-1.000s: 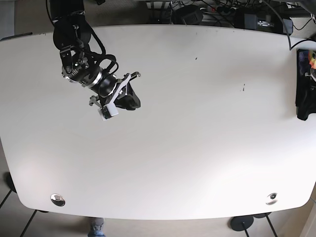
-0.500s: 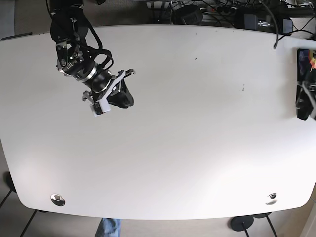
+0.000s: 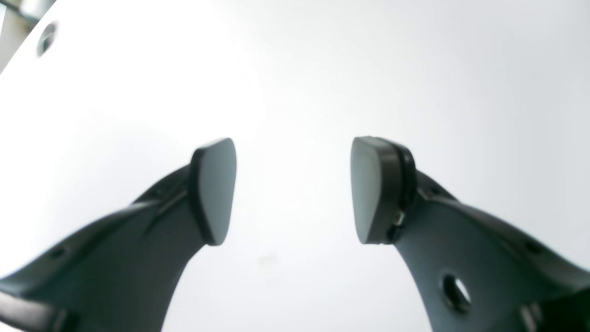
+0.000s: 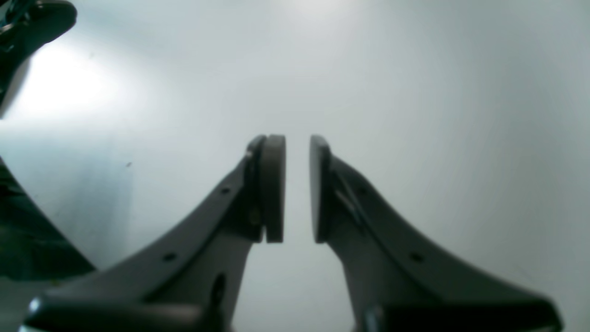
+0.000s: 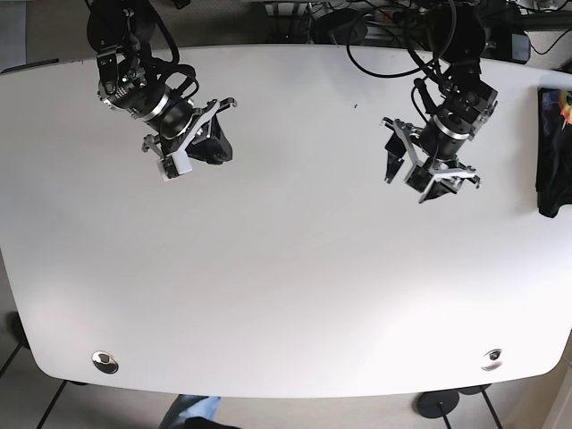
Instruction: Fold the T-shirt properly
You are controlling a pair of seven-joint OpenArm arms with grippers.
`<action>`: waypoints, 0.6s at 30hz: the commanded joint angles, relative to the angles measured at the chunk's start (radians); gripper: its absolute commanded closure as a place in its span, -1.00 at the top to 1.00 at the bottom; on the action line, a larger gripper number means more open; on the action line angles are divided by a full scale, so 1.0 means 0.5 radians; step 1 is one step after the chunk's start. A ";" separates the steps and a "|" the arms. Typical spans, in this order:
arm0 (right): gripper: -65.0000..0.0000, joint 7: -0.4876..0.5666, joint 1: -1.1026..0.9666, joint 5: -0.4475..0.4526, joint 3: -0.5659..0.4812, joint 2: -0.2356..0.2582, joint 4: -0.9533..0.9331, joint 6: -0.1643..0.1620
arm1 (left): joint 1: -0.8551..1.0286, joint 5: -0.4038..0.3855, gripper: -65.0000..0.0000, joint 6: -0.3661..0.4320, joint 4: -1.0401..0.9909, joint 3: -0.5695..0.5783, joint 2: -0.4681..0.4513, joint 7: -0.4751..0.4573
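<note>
The T-shirt [image 5: 552,152] is a dark bundle with a coloured print, lying at the table's far right edge, partly cut off by the frame. My left gripper [image 5: 418,181] hovers over the white table [image 5: 286,268] right of centre, well left of the shirt. In the left wrist view it [image 3: 293,189] is open and empty over bare table. My right gripper [image 5: 217,147] is over the table's back left. In the right wrist view it [image 4: 297,189] is nearly shut with a narrow gap and holds nothing. Neither wrist view shows the shirt.
Cables and dark equipment [image 5: 393,22] lie beyond the table's far edge. Two round metal grommets sit near the front edge, one at the left [image 5: 105,360] and one at the right [image 5: 492,358]. A small dark speck [image 5: 355,106] marks the tabletop.
My left arm has come in from the right edge to right of centre above the table. My right arm has drawn back up and to the left. The shirt stays at the right edge.
</note>
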 commanded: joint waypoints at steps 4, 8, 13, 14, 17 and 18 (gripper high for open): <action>-0.74 0.055 -0.065 0.030 0.009 0.017 0.060 0.015 | 0.202 -0.027 0.10 0.034 0.150 -0.019 0.310 -0.052; -0.74 0.052 -0.068 0.030 0.009 0.017 0.060 0.015 | 0.245 -0.045 0.10 0.400 0.144 -0.059 0.424 -0.055; -0.74 0.052 -0.062 0.030 0.015 0.017 0.060 0.012 | 0.275 -0.152 0.10 0.584 0.135 0.051 0.424 -0.055; -0.74 0.052 -0.062 0.030 0.049 0.011 0.060 0.012 | 0.275 -0.152 0.10 0.584 0.135 0.051 0.424 -0.055; -0.74 0.052 -0.062 0.030 0.095 0.002 0.060 0.012 | 0.266 -0.156 0.10 0.581 0.131 0.051 0.424 -0.055; -0.72 0.052 -0.059 0.030 0.123 0.002 0.057 0.012 | 0.229 -0.156 0.10 0.581 0.128 0.045 0.412 -0.055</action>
